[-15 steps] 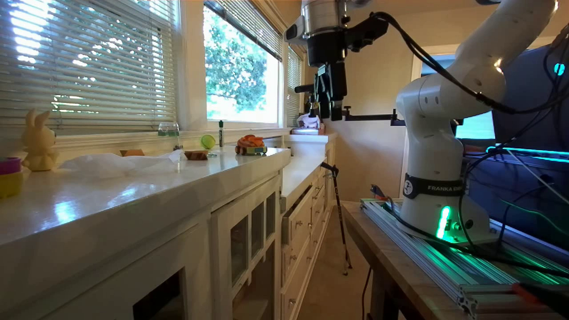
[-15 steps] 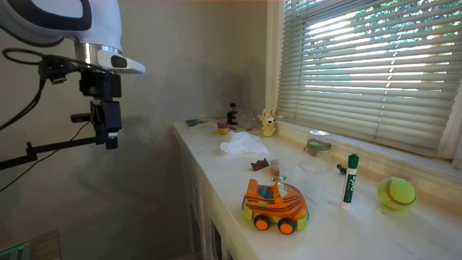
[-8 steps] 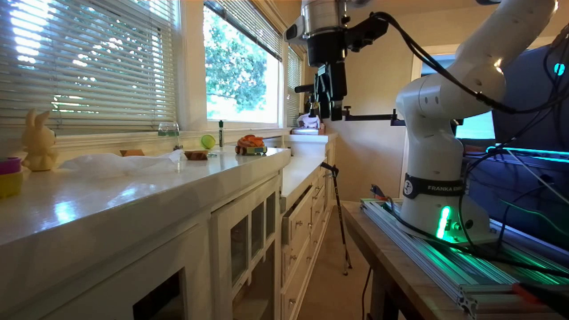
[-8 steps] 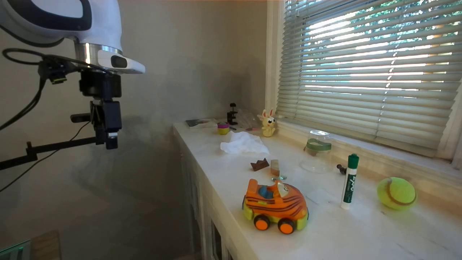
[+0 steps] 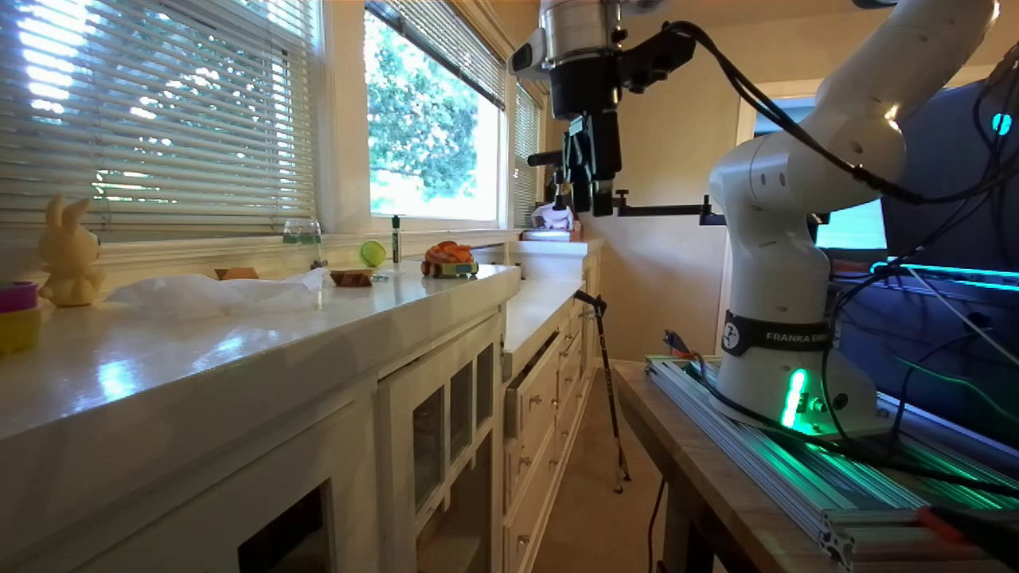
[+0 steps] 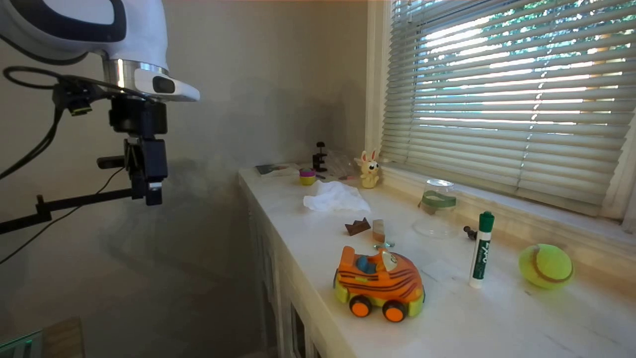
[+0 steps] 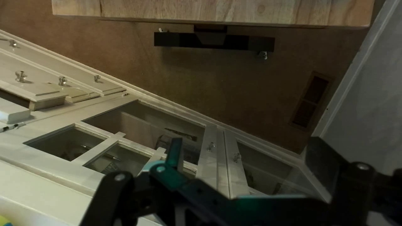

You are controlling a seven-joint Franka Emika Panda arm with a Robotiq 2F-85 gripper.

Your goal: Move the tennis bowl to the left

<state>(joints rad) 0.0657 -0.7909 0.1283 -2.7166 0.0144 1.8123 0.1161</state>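
The tennis ball, a fuzzy yellow-green ball (image 6: 546, 266) with a dark seam, rests on the white counter (image 6: 487, 328) near the window sill. In an exterior view it shows small, a ball (image 5: 372, 254) beside the upright marker. My gripper (image 5: 585, 205) hangs in the air away from the counter, pointing down, well apart from the ball. The wrist view has the gripper (image 7: 249, 157) with its two fingers spread wide and nothing between them; cabinet doors and floor lie below. The ball does not show in that view.
A green-capped marker (image 6: 481, 251) stands left of the ball. An orange toy car (image 6: 380, 283) sits by the counter's front edge. Farther along are a clear jar (image 6: 437, 209), brown pieces (image 6: 357, 227), white tissue (image 6: 336, 197) and a rabbit figure (image 6: 368, 170). A drawer (image 5: 533, 390) stands pulled out.
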